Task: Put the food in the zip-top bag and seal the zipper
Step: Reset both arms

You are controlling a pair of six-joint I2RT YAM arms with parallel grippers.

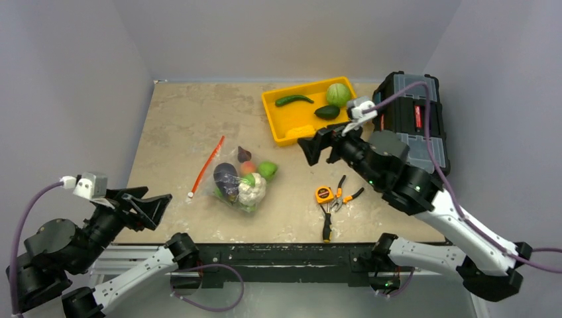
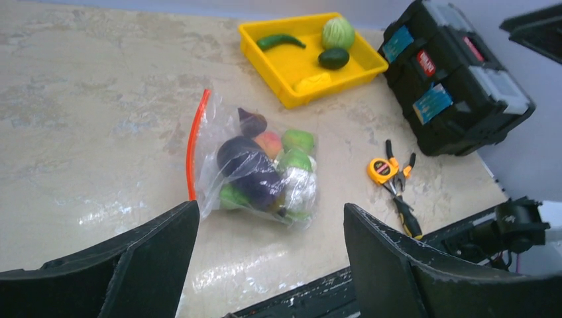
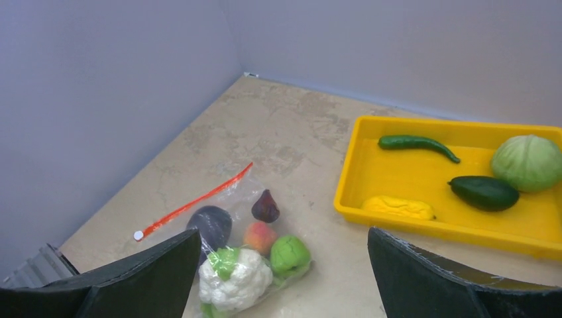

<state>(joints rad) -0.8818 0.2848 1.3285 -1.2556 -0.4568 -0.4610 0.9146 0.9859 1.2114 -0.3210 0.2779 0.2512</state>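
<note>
The clear zip-top bag (image 1: 240, 182) lies flat on the table's middle. It holds a purple eggplant (image 1: 225, 175), white cauliflower (image 1: 252, 190), green lime (image 1: 268, 170), a peach-coloured piece and a dark fig. Its orange-red zipper (image 1: 208, 163) runs straight along the bag's left side, with the white slider (image 1: 190, 195) at the near end. The bag also shows in the left wrist view (image 2: 265, 175) and the right wrist view (image 3: 245, 255). My left gripper (image 1: 147, 204) is open and empty, near-left of the bag. My right gripper (image 1: 317, 150) is open and empty, raised to the right of the bag.
A yellow tray (image 1: 281, 129) at the back right holds a green chili, a cabbage, an avocado and a yellow piece. A black toolbox (image 1: 417, 112) stands to its right. An orange tape measure (image 1: 324, 195), pliers (image 1: 344, 193) and a screwdriver lie near the front edge.
</note>
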